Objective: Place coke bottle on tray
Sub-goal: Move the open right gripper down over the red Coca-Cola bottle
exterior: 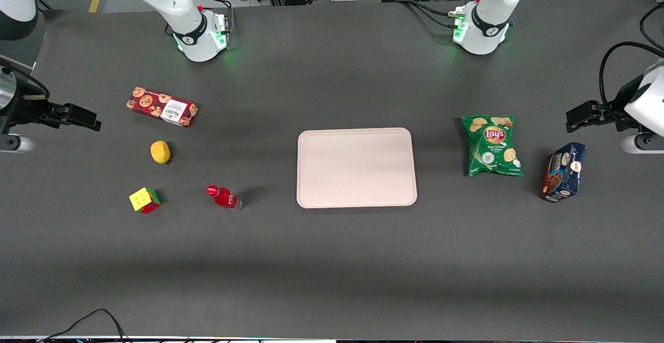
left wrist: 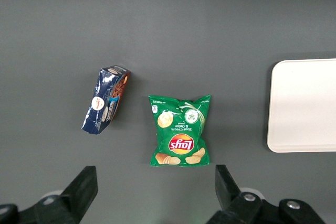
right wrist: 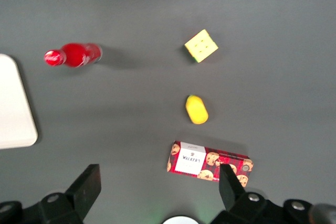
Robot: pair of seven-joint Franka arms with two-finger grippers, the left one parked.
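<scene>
Red-capped coke bottle (exterior: 224, 197) on table, near bare pinkish-beige tray (exterior: 356, 168), apart

Even overhead light, soft shadows on the table (exterior: 332, 260), wrist views slightly blurred

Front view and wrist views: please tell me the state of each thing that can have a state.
coke bottle: standing on the table, cap on, not on the tray.
tray: flat, nothing on it.
gripper: open, holding nothing, at the working arm's end of the table.
chips bag: lying flat, sealed.
red cookie box: lying flat, closed.
</scene>
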